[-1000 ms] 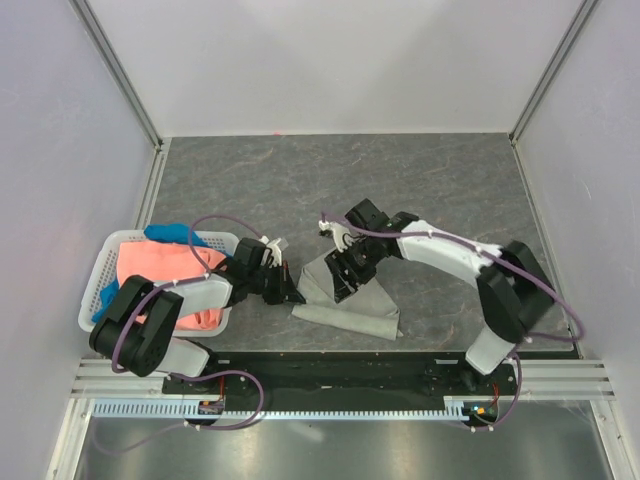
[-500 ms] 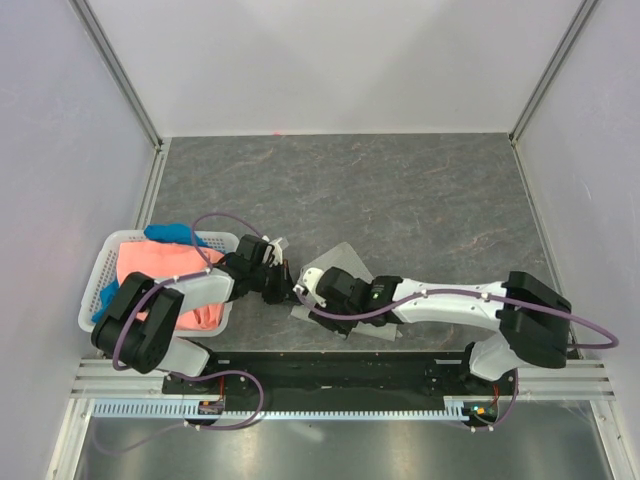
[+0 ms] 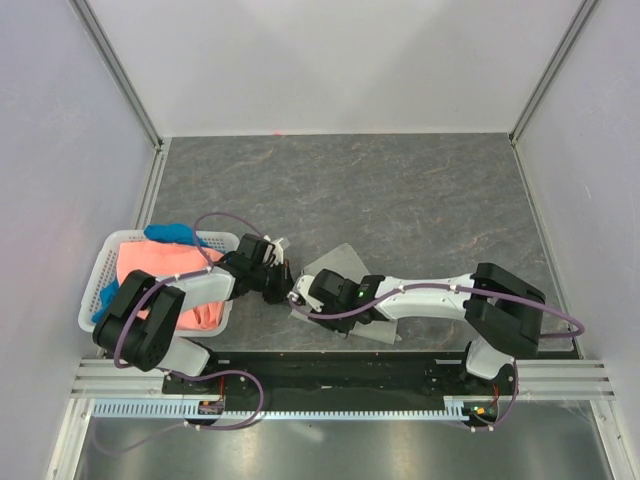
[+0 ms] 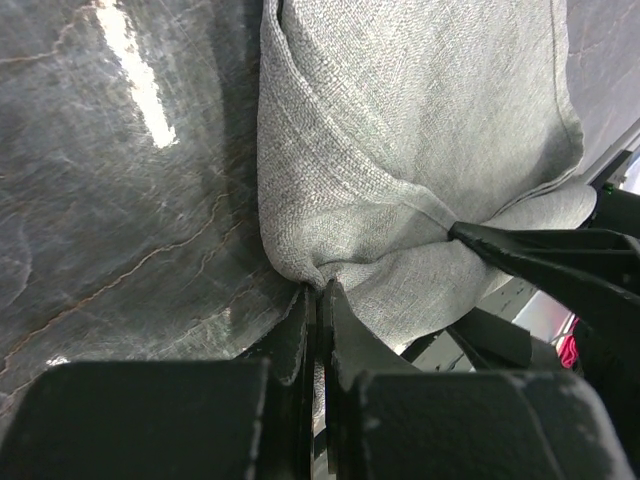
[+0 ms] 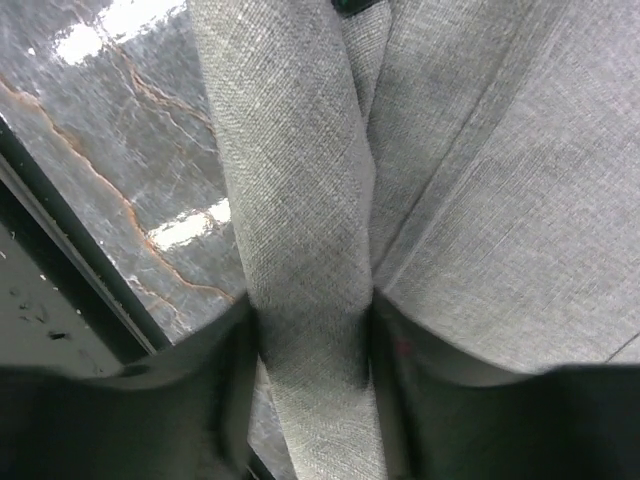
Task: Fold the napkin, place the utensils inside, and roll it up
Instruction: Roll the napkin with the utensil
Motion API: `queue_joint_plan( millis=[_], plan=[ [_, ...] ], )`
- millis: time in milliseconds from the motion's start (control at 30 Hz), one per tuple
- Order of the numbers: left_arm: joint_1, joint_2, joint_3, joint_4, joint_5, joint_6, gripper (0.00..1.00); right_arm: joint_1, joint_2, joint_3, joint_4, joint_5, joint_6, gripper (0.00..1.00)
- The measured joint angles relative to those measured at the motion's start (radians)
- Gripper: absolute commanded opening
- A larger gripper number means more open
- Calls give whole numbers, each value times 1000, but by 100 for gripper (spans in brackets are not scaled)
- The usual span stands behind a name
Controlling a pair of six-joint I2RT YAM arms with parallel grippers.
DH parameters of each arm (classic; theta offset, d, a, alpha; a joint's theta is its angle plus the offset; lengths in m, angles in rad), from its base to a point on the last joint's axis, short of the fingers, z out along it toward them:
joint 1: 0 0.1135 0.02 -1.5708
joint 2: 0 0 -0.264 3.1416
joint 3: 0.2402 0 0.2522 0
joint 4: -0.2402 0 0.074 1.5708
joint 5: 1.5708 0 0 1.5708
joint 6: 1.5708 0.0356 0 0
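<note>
The light grey napkin [image 3: 340,262] lies folded near the table's front edge, partly under my right arm. In the left wrist view the napkin [image 4: 400,130] is bunched, and my left gripper [image 4: 320,292] is shut on its near corner. My left gripper also shows in the top view [image 3: 291,290] at the napkin's left end. My right gripper [image 3: 305,297] reaches across from the right. In the right wrist view it [image 5: 310,330] is closing around a rolled strip of the napkin [image 5: 300,200]. The utensils are not visible.
A white basket [image 3: 100,285] with a coral-orange cloth [image 3: 165,265] and a blue cloth [image 3: 170,232] stands at the left. The black front rail [image 3: 330,370] runs just below the napkin. White walls enclose the dark table [image 3: 400,190].
My right arm has swung down and toward the front from above the napkin to its left front end, close to my left gripper. The napkin has been bunched there. My left gripper has hardly moved.
</note>
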State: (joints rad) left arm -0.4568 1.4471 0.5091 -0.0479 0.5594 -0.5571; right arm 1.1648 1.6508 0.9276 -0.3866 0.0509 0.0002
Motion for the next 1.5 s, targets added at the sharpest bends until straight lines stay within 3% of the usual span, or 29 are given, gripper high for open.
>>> queue_joint_plan(
  millis=[67, 100, 167, 200, 300, 400, 633, 1033, 1500],
  plan=[
    [0, 0, 0, 0, 2, 2, 10, -21, 7, 10, -11, -28, -6, 33],
    [0, -2, 0, 0, 3, 2, 25, -32, 10, 14, -16, -43, -7, 32],
    [0, -8, 0, 2, 3, 8, 37, -64, 15, 24, -28, -98, -8, 28],
    [0, -16, 1, 2, 0, 11, 48, -86, 16, 26, -32, -138, -3, 27],
    [0, -65, 1, -6, -6, 15, 60, -138, 18, 27, -42, -244, 18, 26],
    [-1, -129, 1, -8, -26, 16, 63, -187, 22, 26, -59, -338, 40, 25],
    [-1, -242, -14, 3, -61, 16, 63, -272, 55, 18, -86, -552, 59, 25],
    [-1, -271, -133, 110, 1, 1, 57, -409, 210, 45, -100, -892, 56, 24],
    [-4, -183, -158, 231, 49, -12, 37, -450, 315, 85, -130, -1036, 56, 23]
  ],
)
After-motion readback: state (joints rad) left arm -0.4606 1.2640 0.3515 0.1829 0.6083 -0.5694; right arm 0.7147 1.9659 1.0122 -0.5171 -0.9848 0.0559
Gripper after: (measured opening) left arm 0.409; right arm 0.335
